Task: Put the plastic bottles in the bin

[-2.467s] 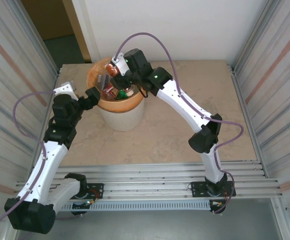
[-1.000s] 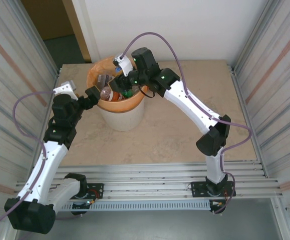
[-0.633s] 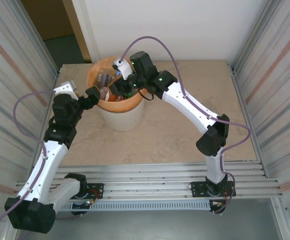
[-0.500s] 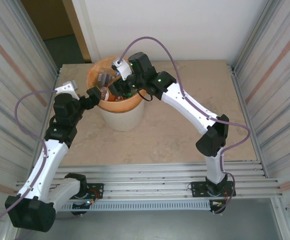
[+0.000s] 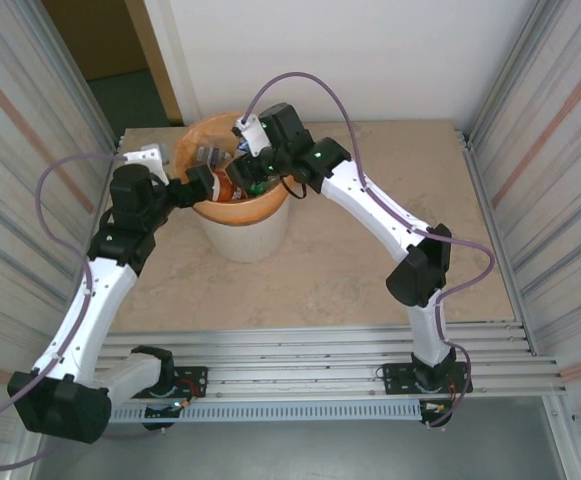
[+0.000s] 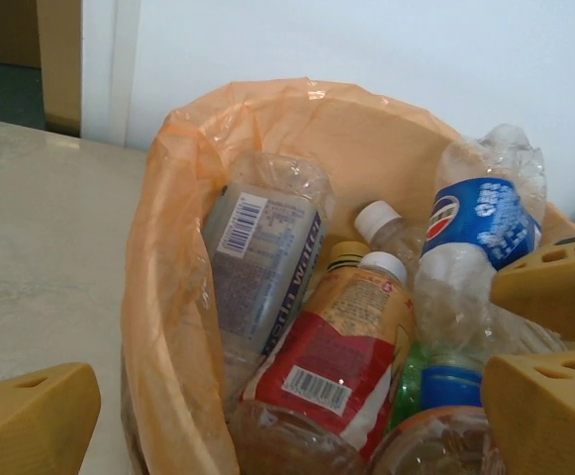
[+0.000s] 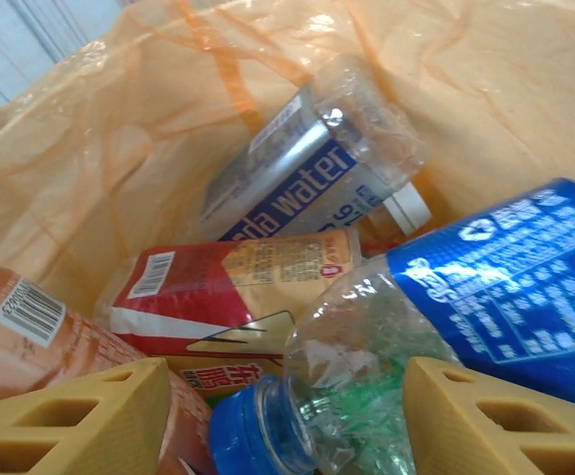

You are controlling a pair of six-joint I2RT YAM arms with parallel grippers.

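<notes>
left fingers [image 6: 30, 416] moved over bin [image 6: 163, 287], spread; right fingers [image 7: 69, 416] spread; red-label bottle [image 6: 332, 356] leans cap-up.

Upper centre from my right wrist, the grey-blue label on a crushed clear plastic bottle [image 7: 302, 183] reads "water"; nothing else is legible to me.

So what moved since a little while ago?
The left arm swung in toward the bin: the left fingers were at its left rim and now hang open over the plastic bottles. The right arm dipped from above the bin down into it; the right fingers are open, a blue-capped bottle between them. The bin and the table stayed put.
</notes>
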